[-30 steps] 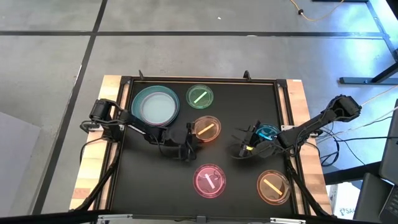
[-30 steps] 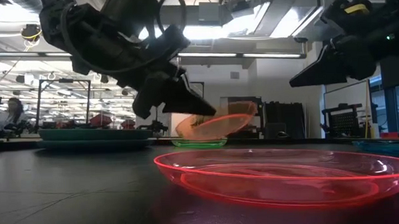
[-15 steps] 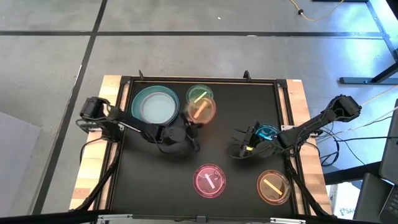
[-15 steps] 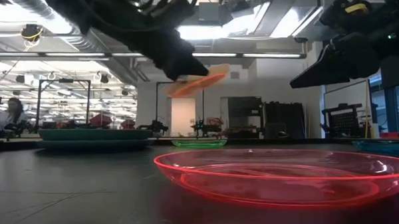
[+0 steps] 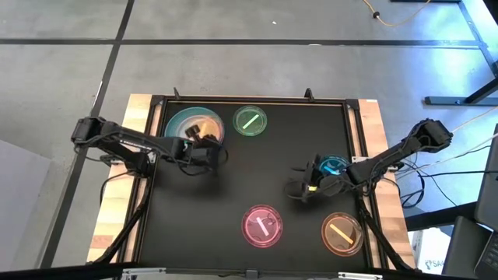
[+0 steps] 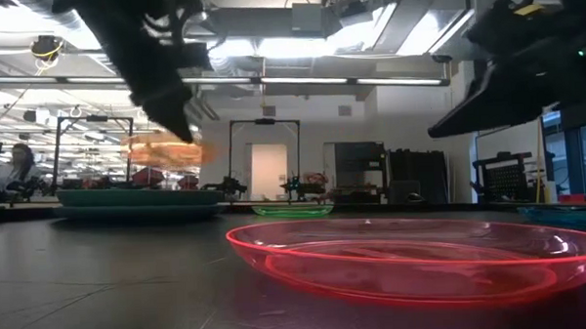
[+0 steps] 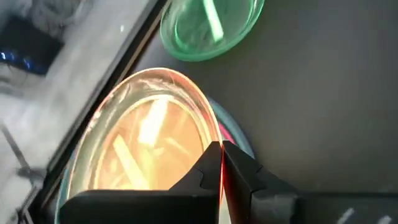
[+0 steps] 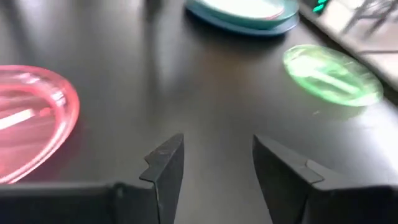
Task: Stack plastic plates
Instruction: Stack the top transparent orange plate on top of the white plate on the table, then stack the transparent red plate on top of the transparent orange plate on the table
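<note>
My left gripper (image 5: 204, 142) is shut on a small translucent orange plate (image 5: 204, 127), carried above the stack of large plates (image 5: 180, 128) at the table's far left. In the low view the blurred orange plate (image 6: 162, 150) hovers over that stack (image 6: 138, 200). My right gripper (image 5: 300, 189) is open above bare table, just left of a small blue plate (image 5: 335, 166). Its own view shows the parted fingers (image 8: 165, 163) over the dark mat. A green plate (image 5: 250, 121), a pink plate (image 5: 262, 225) and a second orange plate (image 5: 342, 232) lie flat on the table. My left gripper pinches the orange plate's rim (image 7: 218, 163) between its two fingers (image 7: 210, 167), on the plate's near edge. The fingers reach in from the table's left side, slanting down. The plate is lifted clear, roughly level, above the large plates.
The black mat (image 5: 233, 187) has a raised frame along its edges. The green plate (image 7: 211, 25) sits just right of the stack. The pink plate (image 6: 404, 258) lies close to the near edge. Bare mat lies in the middle between the arms.
My left gripper has lifted the orange plate off the middle of the table, then carried it up and toward the far left. The plate now hangs over the stack of large plates. The gripper has stayed shut on it throughout.
</note>
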You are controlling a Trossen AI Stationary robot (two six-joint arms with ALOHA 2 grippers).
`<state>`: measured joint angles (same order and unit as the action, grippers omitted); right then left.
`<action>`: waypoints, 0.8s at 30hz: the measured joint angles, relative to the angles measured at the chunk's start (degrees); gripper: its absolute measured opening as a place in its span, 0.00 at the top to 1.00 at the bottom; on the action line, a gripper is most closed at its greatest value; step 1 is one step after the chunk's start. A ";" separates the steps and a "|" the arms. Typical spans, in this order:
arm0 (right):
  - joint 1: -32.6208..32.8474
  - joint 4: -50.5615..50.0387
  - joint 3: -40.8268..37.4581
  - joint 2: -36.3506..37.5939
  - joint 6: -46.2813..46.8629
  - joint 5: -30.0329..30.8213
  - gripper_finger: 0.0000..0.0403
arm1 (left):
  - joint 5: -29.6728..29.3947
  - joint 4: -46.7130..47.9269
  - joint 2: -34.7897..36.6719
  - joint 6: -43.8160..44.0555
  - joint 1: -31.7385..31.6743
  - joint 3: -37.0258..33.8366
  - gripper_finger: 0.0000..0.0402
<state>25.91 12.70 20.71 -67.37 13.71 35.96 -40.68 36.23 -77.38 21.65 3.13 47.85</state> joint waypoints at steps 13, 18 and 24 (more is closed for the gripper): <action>-0.07 -0.82 0.00 -0.02 2.03 -7.54 0.54 | 4.98 -0.20 -0.42 0.52 -6.68 -4.89 0.88; -0.07 -0.82 0.00 -0.02 1.47 -7.02 0.54 | 13.02 -4.77 -0.42 1.81 -7.15 -4.89 0.77; 2.19 1.77 0.00 -0.02 1.50 -7.34 0.54 | 27.16 -20.40 -0.42 0.62 -2.47 -4.89 0.75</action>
<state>28.10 14.47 20.71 -67.40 15.22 28.62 -13.52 15.83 -77.80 22.27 0.66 42.96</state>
